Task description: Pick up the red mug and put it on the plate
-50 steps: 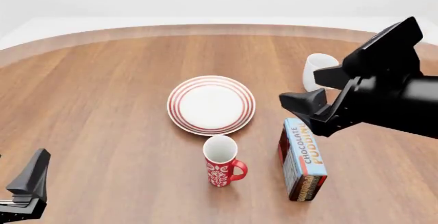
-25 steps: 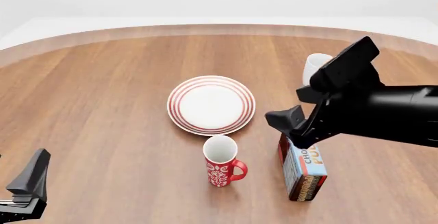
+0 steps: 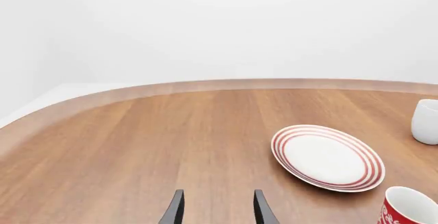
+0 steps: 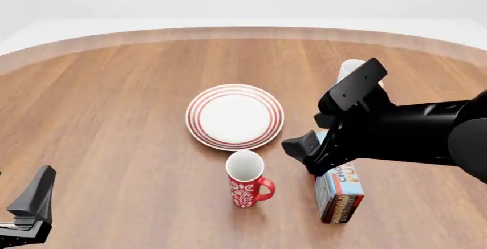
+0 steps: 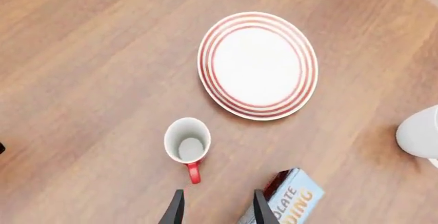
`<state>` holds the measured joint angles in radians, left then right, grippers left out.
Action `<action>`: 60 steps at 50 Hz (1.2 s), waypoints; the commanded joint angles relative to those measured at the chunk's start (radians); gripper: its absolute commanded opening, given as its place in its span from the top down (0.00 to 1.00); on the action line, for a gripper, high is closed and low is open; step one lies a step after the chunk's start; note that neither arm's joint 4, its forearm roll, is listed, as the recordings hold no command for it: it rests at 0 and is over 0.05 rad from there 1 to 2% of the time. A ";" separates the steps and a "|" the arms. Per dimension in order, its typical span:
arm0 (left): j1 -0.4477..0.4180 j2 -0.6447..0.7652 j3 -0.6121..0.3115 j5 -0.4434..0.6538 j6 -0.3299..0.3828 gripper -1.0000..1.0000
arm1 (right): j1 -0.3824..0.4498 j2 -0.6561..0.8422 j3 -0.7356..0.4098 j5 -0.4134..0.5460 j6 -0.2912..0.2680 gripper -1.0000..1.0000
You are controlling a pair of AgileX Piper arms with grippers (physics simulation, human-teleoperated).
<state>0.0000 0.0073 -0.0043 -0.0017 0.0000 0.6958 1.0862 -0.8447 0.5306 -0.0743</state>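
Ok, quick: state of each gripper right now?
Left gripper: open, holding nothing.
Right gripper: open, holding nothing, above the red mug.

Red mug upright, near plate, parted right end effector above

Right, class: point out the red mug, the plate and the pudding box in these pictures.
red mug (image 4: 245, 187), front view, on its patterned red side.
plate (image 5: 258, 65), right wrist view, on its bare white centre.
pudding box (image 4: 344, 187), front view, on its blue lettered top face.
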 commanded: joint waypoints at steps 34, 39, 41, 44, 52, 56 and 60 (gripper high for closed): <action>0.000 0.000 0.000 0.000 0.000 0.00 | 0.059 0.155 0.027 -0.105 0.034 0.00; 0.000 0.000 0.000 0.000 0.000 0.00 | 0.061 0.173 0.038 -0.125 0.037 0.00; 0.000 0.000 0.000 0.000 0.000 0.00 | 0.062 0.178 0.041 -0.130 0.040 0.00; 0.000 0.000 0.000 0.000 0.000 0.00 | 0.063 0.182 0.047 -0.135 0.043 0.00; 0.000 0.000 0.000 0.000 0.000 0.00 | 0.077 0.193 0.055 -0.145 0.059 0.00; 0.000 0.000 0.000 0.000 0.000 0.00 | 0.086 0.206 0.069 -0.161 0.065 0.00; 0.000 0.000 0.000 0.000 0.000 0.00 | 0.086 0.214 0.067 -0.165 0.064 0.00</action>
<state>0.0000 0.0073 -0.0043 -0.0017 0.0000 0.7719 1.2786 -0.7880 0.3853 -0.0186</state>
